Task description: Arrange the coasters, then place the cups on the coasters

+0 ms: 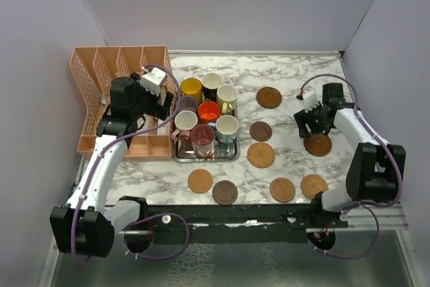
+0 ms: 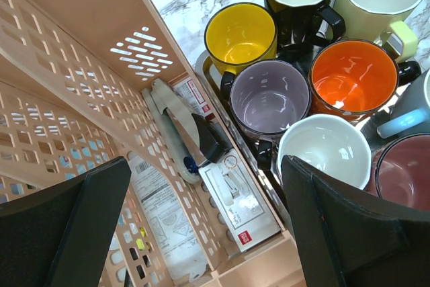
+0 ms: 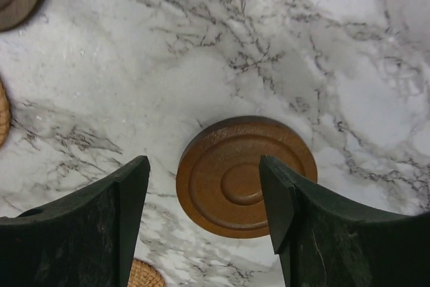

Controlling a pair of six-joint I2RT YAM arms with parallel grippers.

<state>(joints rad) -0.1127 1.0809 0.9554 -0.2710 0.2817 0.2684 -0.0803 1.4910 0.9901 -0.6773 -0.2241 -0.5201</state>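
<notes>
On the marble table (image 1: 295,72), the cups (image 1: 208,112) crowd the tray (image 1: 205,157) at left, just beside the left gripper (image 2: 205,166), spread wide and empty. The right gripper (image 3: 205,162) hangs parted, gripping nothing, over a brown coaster (image 3: 235,186) at right; it should centre on the disc, drop low, and pinch the rim before aligning it.

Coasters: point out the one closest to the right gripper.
The reddish-brown coaster right at the right gripper; the right wrist view shows it lying flat between the open fingers. The other seven coasters lie apart from that gripper.
</notes>
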